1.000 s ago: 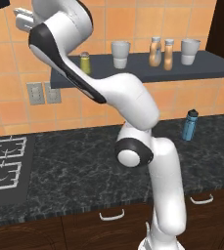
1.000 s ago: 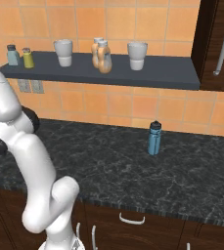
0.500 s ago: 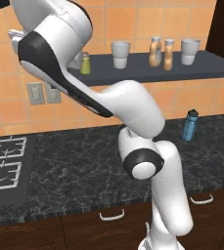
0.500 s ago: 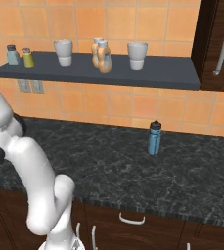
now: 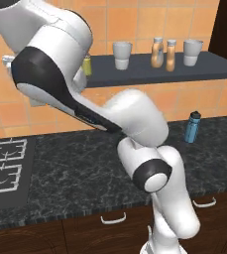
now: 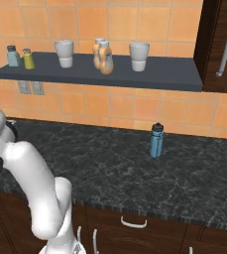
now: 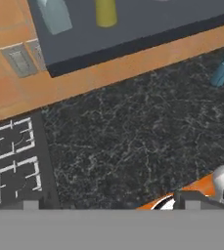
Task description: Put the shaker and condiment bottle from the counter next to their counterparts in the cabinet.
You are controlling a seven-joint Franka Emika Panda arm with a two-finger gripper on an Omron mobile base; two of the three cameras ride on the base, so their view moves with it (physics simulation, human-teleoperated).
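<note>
**Both items on the shelf: clear the arm without disturbing them**

Observation. The small squat pale blue-grey translucent shaker (image 6: pixel 12 55) stands at the far left end of the long flat dark grey wall shelf (image 6: pixel 164 79). It is just beside the yellow-green shaker with a grey cap (image 6: pixel 28 59). Toward the middle of the shelf, the slim amber-orange bottle with a pale cap (image 6: pixel 99 48) stands close against the curvy orange bottle with a grey cap (image 6: pixel 105 60), between two white cups (image 6: pixel 64 53). All four are upright.

The black speckled countertop (image 6: pixel 110 168) carries only a blue bottle with a black cap (image 6: pixel 156 141), which is not part of the task.

Gripper (image 7: pixel 111 204). The jaws are spread wide and nothing lies between the fingertips. The hand view looks down on the shelf's left end and on the countertop below.

Judgement. Placement looks complete, so the step in hand is getting the arm clear.

Method.
- Leave the jaws released.
- Draw the hand out toward the near side, away from the shelf edge, before dropping or turning it.
- Watch the upper arm. In the left base view it sits in front of the shelf's left end, near the two shakers, so a sideways swing could knock them.
</note>
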